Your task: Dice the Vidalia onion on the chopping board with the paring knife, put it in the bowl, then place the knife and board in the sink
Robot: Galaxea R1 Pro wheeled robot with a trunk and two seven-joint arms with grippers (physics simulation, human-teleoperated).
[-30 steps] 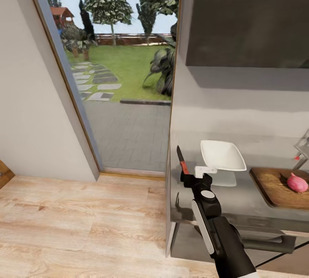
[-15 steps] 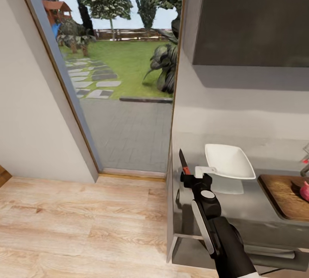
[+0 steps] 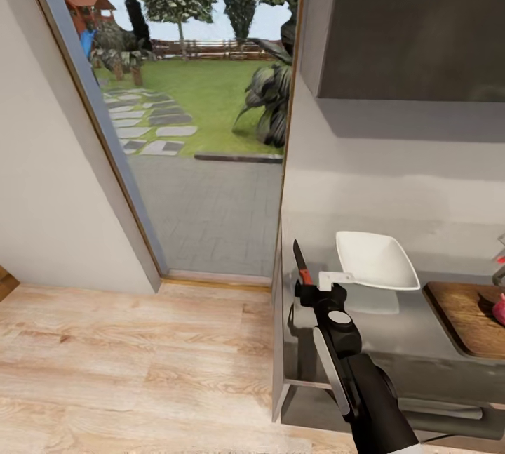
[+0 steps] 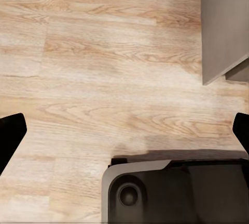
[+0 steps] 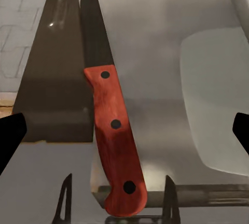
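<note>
Half the head view is a tall glazed doorway (image 3: 175, 110) at left, looking out on smooth lawn, stepping stones and trees, with pale grained wood floor (image 3: 126, 370) running in front of it. To the right, a flat matte dark cabinet (image 3: 414, 22) hangs on a plain grey wall. Below it sits the bench (image 3: 379, 331), a long glossy dark grey slab with a mirror sheen that throws back the bowl's pale shape.

On the bench at far right, cut by the frame edge, lies the chopping board (image 3: 466, 310), dark brown, grain showing, corner rounded, and on it a sliver of the pinkish-red Vidalia onion (image 3: 499, 310). Just past it, a bit of chrome tap with a red knob peeks in at the edge; the sink basin itself I cannot make out.

Left of the board, apart from it, stands the bowl (image 3: 375, 261), white, squarish, flared sides, rounded corners.

The right arm reaches up from the near edge, black and white, and the right claw (image 3: 313, 287) is open above the paring knife (image 3: 301, 268): dark pointed blade aimed away, over the bench's left end. The wrist camera shows the red-orange handle (image 5: 115, 141) with three dark rivets, its butt lying free of the spread fingers.

The left claw (image 4: 124, 133) hangs over bare floorboards, fingers (image 4: 10, 135) spread wide, nothing between them.
</note>
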